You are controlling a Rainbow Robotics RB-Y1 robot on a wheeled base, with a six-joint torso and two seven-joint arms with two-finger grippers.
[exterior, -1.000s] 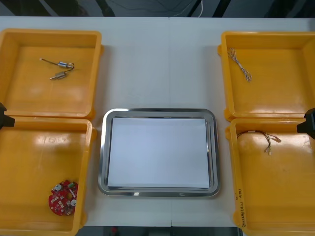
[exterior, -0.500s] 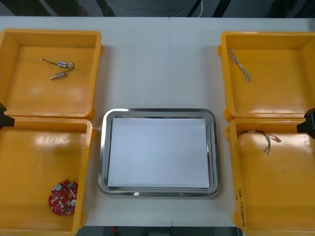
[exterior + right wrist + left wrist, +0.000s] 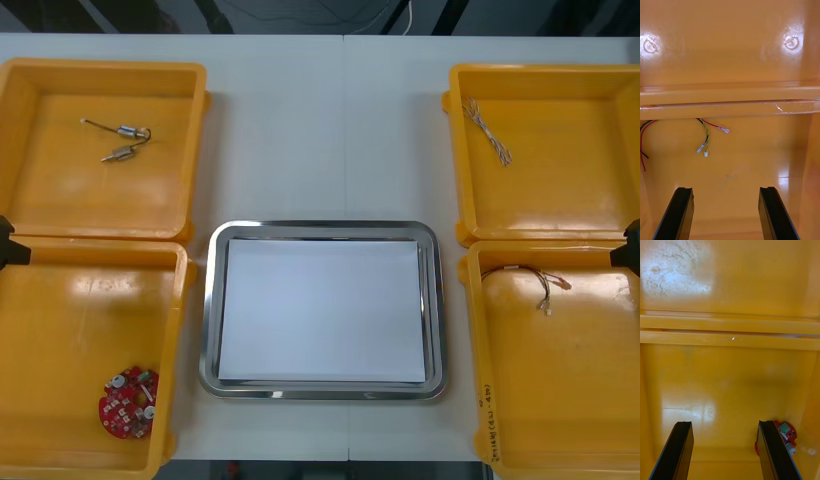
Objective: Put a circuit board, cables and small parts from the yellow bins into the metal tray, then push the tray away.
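White-lined tray (image 3: 322, 228) bare; nothing loaded yet, all steps left. Board (image 3: 129, 403) in near-left bin (image 3: 60, 310), parts (image 3: 122, 142) far-left, cables (image 3: 540, 275) right. Left gripper (image 3: 724, 423) and right gripper (image 3: 725, 189) gape wide, empty, over the near bins.

The yellow bins (image 3: 70, 320) are glossy plastic, the metal tray (image 3: 320, 228) shiny-rimmed, matt white inside.

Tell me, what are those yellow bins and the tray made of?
Bins: probably moulded plastic, glossy; even yellow colour, rounded rims, soft glare patches. Tray: metal, polished; its rim shines like a mirror. Its inside is flat matte white, perhaps a coating or liner; hard to tell.
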